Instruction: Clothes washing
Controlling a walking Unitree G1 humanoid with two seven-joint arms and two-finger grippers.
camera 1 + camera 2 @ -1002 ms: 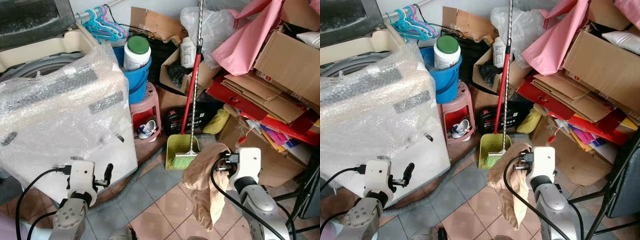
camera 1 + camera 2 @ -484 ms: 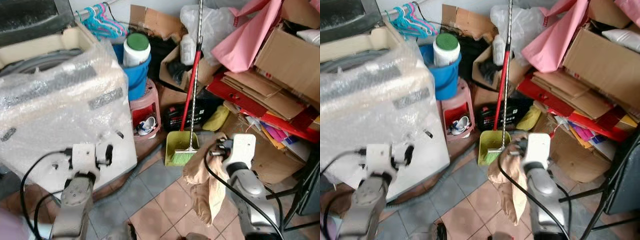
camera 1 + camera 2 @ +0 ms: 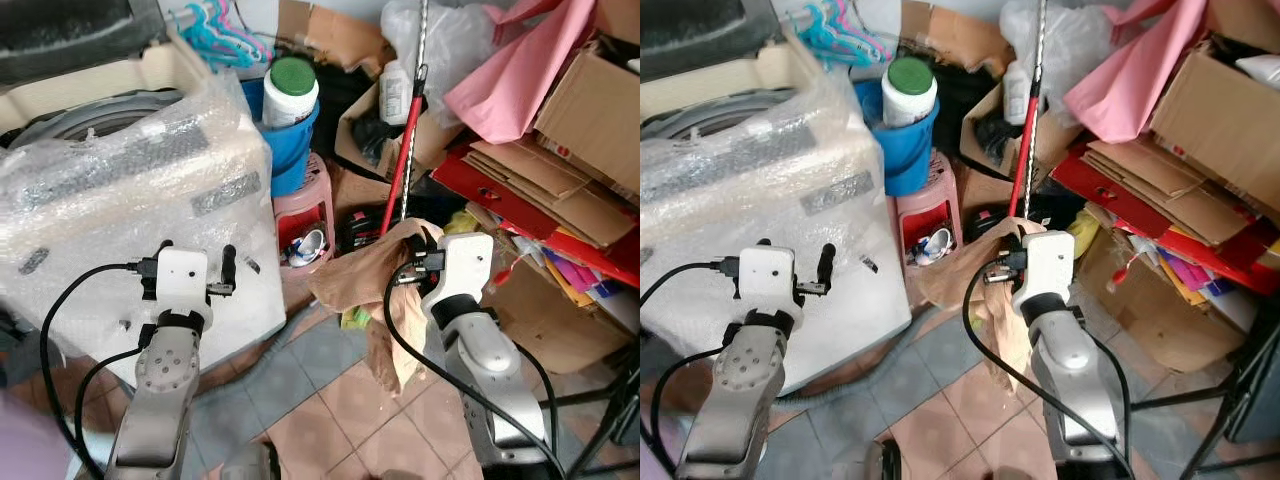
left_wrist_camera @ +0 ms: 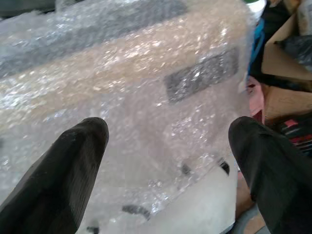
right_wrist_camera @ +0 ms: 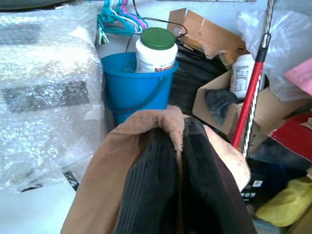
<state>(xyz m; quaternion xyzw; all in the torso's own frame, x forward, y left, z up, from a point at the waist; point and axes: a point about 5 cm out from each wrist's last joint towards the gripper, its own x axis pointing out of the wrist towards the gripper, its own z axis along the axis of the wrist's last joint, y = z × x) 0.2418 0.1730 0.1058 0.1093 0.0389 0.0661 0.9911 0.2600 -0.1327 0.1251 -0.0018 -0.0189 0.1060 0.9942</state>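
**Q:** Right gripper [image 5: 178, 161] first: what is it doing?

**A:** Its two black fingers are pressed together on a fold of a tan garment [image 3: 375, 290]. In the left eye view the cloth sits in the centre of the frame, bunched over the fingers and hanging down toward the tiled floor [image 3: 330, 420] at lower centre.

**Q:** And the left gripper [image 3: 195, 268]?

**A:** At centre left, its fingers [image 4: 73, 161] are spread wide and hold nothing. It points at the front of the washing machine [image 3: 120, 200], just short of it.

**Q:** Describe the machine.

**A:** It fills the upper left of the frame, a cream top-loader wrapped in bubble wrap, with its dark lid raised at the very top left.

**Q:** What lies beyond the garment?

**A:** Just right of the machine, at upper centre, a blue bucket [image 3: 290, 150] holds a white jar with a green lid [image 3: 290, 90]. The bucket stands on a pink plastic stool [image 3: 305, 215]. Turquoise and pink clothes hangers [image 3: 215, 35] hang at the top, left of the jar. A red-handled broom [image 3: 408, 140] leans upright behind the cloth, at upper centre right.

**Q:** And on the right?

**A:** Flattened cardboard boxes [image 3: 560, 150] are piled along the right side, with a pink sheet [image 3: 510, 75] draped over them at the upper right.
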